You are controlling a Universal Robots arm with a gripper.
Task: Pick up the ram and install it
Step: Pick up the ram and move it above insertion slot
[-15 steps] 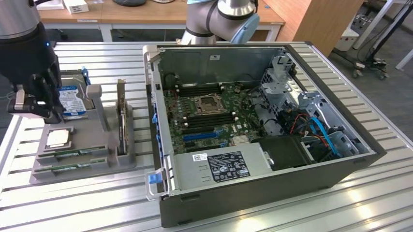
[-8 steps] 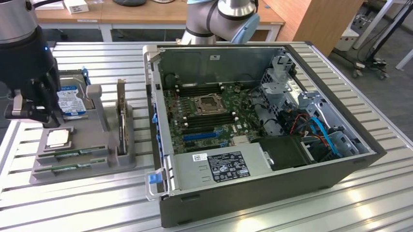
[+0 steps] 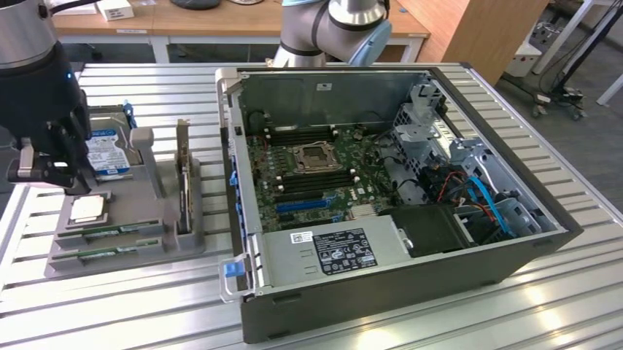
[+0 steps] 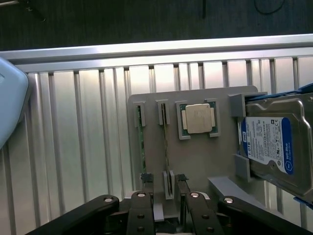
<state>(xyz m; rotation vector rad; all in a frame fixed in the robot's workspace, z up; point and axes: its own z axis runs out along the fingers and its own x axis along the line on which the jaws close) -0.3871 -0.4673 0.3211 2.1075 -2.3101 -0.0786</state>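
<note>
1. Early going here: the black two-fingered gripper point(image 3: 47, 182) hovers over the grey moulded parts tray point(image 3: 127, 251) on the ribbed silver worktop point(image 3: 545, 299), and nothing is picked up yet.
2. In the wrist view the fingers point(image 4: 144, 205) stand apart, open and empty. They line up either side of the long, thin green ram stick point(image 4: 166, 147), which sits on edge in its tray slot just beside the square silver processor chip point(image 4: 198, 119).
3. Are the fingers touching the stick? No. In the exterior view they look to be above the tray.
4. By my read the whole job is left: the stick is not grasped, lifted or seated. Inside the open dark-grey computer case point(image 3: 389, 292), the black memory slots flanking the empty processor socket point(image 3: 314, 157) look unfilled.
5. Head count:
   - Ram sticks, two: the one under the gripper and a second green ram stick point(image 4: 139, 142) in the outer slot.
   - One processor chip.
   - One blue-labelled hard drive point(image 4: 269, 144).
   - One upright expansion card point(image 3: 182, 171).
   - One case.
   - One gripper.
</note>
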